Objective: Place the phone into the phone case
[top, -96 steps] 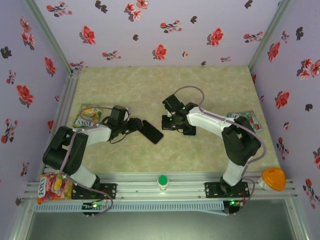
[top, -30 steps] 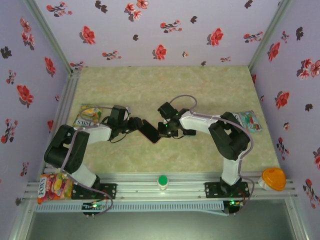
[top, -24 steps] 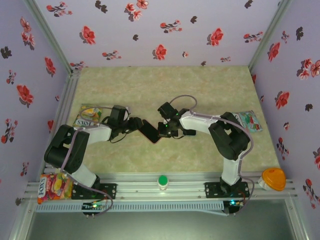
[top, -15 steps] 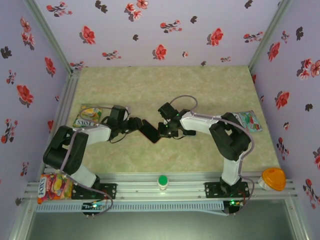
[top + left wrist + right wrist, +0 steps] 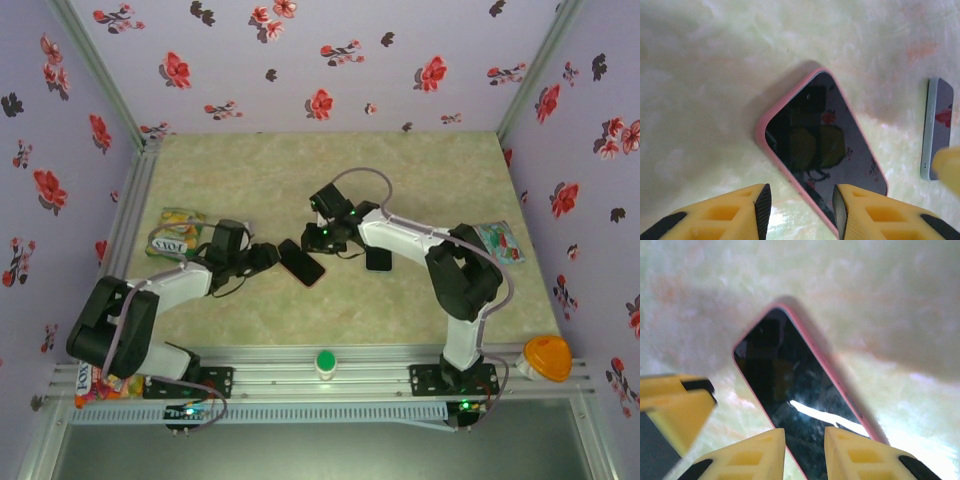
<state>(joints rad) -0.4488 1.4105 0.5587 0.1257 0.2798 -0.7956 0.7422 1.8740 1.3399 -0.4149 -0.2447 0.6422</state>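
A phone (image 5: 825,150) with a dark, glossy screen is shown lying face up and slantwise near the middle of a pale marbled table (image 5: 300,170), between the two arms. It appears already seated in the phone case (image 5: 758,134), a salmon-pink shell whose thin rim is seen as an even border along the visible edges and rounded corners. The glass looks level with that rim, but the parts beneath the fingers are hidden, so full seating cannot be confirmed. Dim reflections are carried on the screen. The left gripper (image 5: 801,207) is held low just beside the phone, its yellow fingers parted with nothing clasped between them. One fingertip is placed over the phone's edge, and whether it touches cannot be told. The right gripper (image 5: 805,450) is poised over the phone from the other side, its fingers slightly parted and grasping nothing. A second dark slab (image 5: 937,127) lies apart on the table, near the right arm. The step in hand is judged to be the final pressing-in and release. It would best be done with the case steadied on one side while flat, gentle pressure is applied over each corner. Sideways pushes should be avoided, since the smooth shell would likely slide, and the fingers should be lifted straight up.
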